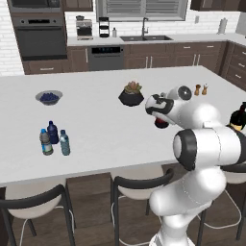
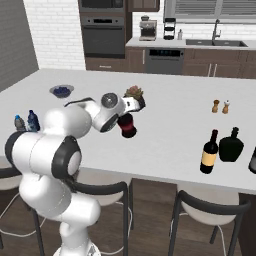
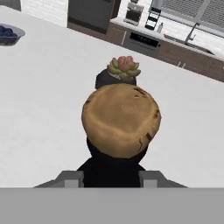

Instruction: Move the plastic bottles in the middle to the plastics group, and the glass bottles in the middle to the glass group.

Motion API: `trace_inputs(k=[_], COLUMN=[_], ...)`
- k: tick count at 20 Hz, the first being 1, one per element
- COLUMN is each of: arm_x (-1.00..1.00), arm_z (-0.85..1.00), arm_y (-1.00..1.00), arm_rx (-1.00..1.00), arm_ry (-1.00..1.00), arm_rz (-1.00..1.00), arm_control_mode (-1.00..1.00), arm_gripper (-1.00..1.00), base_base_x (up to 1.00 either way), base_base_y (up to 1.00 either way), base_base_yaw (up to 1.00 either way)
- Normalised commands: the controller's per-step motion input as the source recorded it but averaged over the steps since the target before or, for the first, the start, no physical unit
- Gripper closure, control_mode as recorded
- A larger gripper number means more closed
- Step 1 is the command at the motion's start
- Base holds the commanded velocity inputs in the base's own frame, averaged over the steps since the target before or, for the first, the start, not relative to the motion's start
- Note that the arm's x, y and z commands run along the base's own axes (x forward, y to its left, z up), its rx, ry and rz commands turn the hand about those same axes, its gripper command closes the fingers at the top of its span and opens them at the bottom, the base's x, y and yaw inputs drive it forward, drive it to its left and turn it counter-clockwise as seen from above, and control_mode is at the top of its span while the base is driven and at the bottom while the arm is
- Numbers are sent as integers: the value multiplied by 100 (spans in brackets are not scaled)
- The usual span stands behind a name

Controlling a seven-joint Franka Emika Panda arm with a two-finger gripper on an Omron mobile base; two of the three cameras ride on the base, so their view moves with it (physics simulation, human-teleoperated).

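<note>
A: Where does the squat dark round-bodied glass bottle with the red label (image 2: 128, 126) lie from the jaws?

B: Right between them. The jaws (image 3: 110, 178) are clamped on its neck, just under the tan cork-like stopper (image 3: 121, 119); its long axis runs upright, along the line of the hand.

A: And the target?

B: The black glossy glass bottle (image 2: 231, 145) stands well off to the jaws' right on the white desk (image 2: 170, 125), beside the tall dark wine bottle with the tan label (image 2: 209, 152). The small plastic bottles (image 1: 54, 138) cluster far to the left.

A: Any readable writing?

B: None; labels are too small.
</note>
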Motion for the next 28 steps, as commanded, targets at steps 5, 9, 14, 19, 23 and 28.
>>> trace_inputs(k=[5,9,14,19,23,28], arm_x=[-28,-22,-26,-9,6,17], arm_z=[27,29,16,-2,-6,-11], arm_y=[-95,-95,-93,-68,-35,-25], arm_rx=[0,0,0,0,11,14], arm_ry=[0,0,0,0,0,0], arm_rz=[-21,-24,-23,-18,-11,-8], arm_control_mode=[-100,-100,-100,-100,-100,-100], arm_gripper=[100,100,100,100,100,100], base_base_x=[0,0,0,0,0,0], base_base_y=[0,0,0,0,0,0], base_base_yaw=[0,0,0,0,0,0])
